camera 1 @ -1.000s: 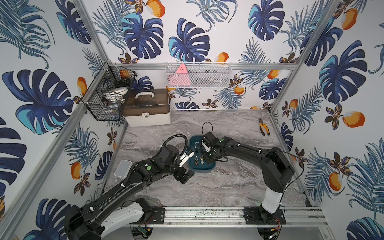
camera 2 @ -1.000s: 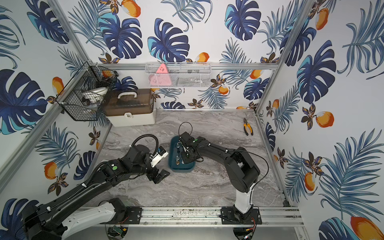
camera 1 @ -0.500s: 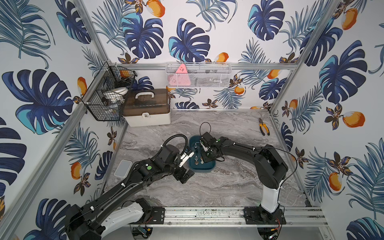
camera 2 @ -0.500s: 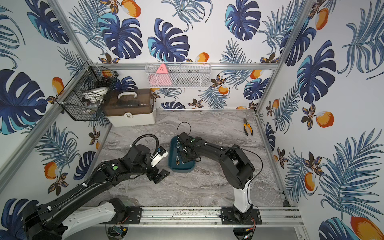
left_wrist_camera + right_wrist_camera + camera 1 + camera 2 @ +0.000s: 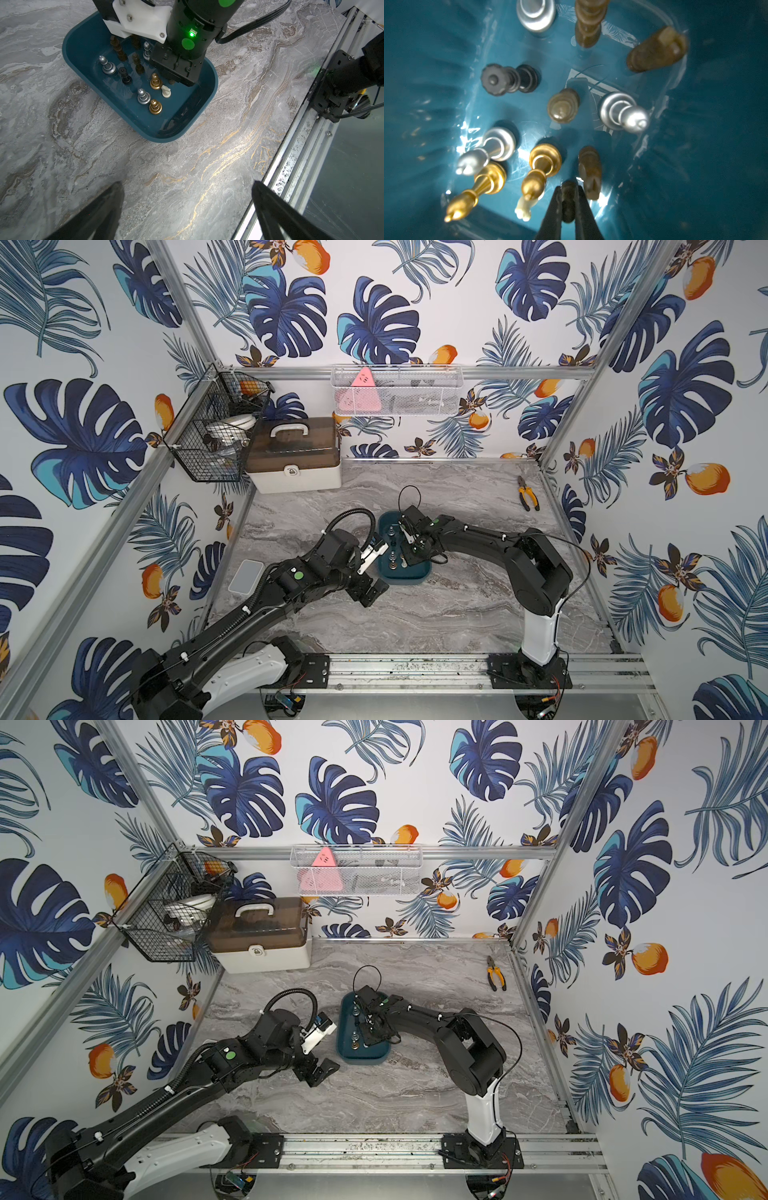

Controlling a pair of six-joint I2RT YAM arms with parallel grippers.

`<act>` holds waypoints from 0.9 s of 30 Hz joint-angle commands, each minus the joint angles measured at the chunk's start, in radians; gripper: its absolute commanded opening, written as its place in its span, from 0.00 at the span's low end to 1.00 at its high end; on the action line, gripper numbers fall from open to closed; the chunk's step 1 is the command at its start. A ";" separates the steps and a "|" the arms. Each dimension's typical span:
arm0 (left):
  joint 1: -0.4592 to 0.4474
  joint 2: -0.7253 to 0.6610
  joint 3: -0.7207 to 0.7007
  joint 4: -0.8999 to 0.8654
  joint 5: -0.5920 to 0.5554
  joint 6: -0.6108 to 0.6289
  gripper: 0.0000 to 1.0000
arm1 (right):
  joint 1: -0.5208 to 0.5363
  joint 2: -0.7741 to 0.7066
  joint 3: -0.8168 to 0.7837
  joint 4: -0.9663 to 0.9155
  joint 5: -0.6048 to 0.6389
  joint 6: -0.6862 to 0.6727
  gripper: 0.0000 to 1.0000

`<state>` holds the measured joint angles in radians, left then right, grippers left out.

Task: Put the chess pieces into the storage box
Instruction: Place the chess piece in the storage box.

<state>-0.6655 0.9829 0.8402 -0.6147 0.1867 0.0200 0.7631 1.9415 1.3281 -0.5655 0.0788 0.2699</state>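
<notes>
Now, near edge: rail (image 5: 415,670) runs along the 6 o'clock side of the table (image 5: 436,626), with both arm bases on it.
Left gripper: left gripper (image 5: 187,185) is spread to its widest and holds nothing. Only marble shows between its fingers (image 5: 104,207). It sits at 7 o'clock of the storage box, just beside the rim. The tips are well above the marble.
Storage box: storage box (image 5: 415,572) is dark teal and lies flat at mid-table, open side up, with its long axis roughly 12 to 6 o'clock.
Chess pieces: chess pieces (image 5: 143,97) in view are all inside the box: silver, gold, brown, one black and a white piece (image 5: 166,91). Those seen clearly stand on their bases with their long axes upright.
Right gripper: right gripper (image 5: 568,190) reaches in from 3 o'clock, low inside the box. Its jaws are pressed onto a dark brown piece (image 5: 568,207) whose long axis runs along the fingers. A gold piece (image 5: 544,164) stands just beside it.
Room: bare marble runs from the box's 6 o'clock rim to the rail, and lies wide at 3 o'clock under the right arm. The box floor is bare at its 6 o'clock end.
Left edge: grey slab (image 5: 246,576) lies at 9 o'clock by the frame.
Far side: pliers (image 5: 528,498) lie at 2 o'clock near the right edge. A white case (image 5: 295,477) stands at 11 o'clock in the far corner.
</notes>
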 commanded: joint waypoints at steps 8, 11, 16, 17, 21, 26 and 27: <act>0.001 0.001 0.008 0.012 0.000 0.009 0.99 | 0.001 0.005 -0.004 0.002 0.020 -0.003 0.15; 0.000 -0.001 0.007 0.011 -0.001 0.008 0.99 | 0.002 0.003 0.002 -0.003 0.021 -0.005 0.17; 0.000 -0.003 0.007 0.012 -0.001 0.008 0.99 | 0.005 -0.001 0.007 -0.005 0.024 -0.005 0.20; 0.000 -0.003 0.007 0.012 -0.001 0.009 0.99 | 0.005 -0.002 0.006 -0.005 0.025 -0.005 0.21; 0.001 -0.003 0.007 0.013 -0.001 0.008 0.99 | 0.007 -0.004 0.011 -0.009 0.027 -0.006 0.22; 0.001 -0.003 0.007 0.012 -0.003 0.008 0.99 | 0.008 -0.013 0.019 -0.015 0.029 -0.007 0.28; 0.000 -0.003 0.006 0.013 -0.003 0.008 0.99 | 0.010 -0.018 0.021 -0.017 0.029 -0.008 0.28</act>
<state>-0.6659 0.9825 0.8402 -0.6147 0.1867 0.0200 0.7696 1.9373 1.3380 -0.5697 0.0959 0.2691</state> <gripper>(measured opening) 0.988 0.281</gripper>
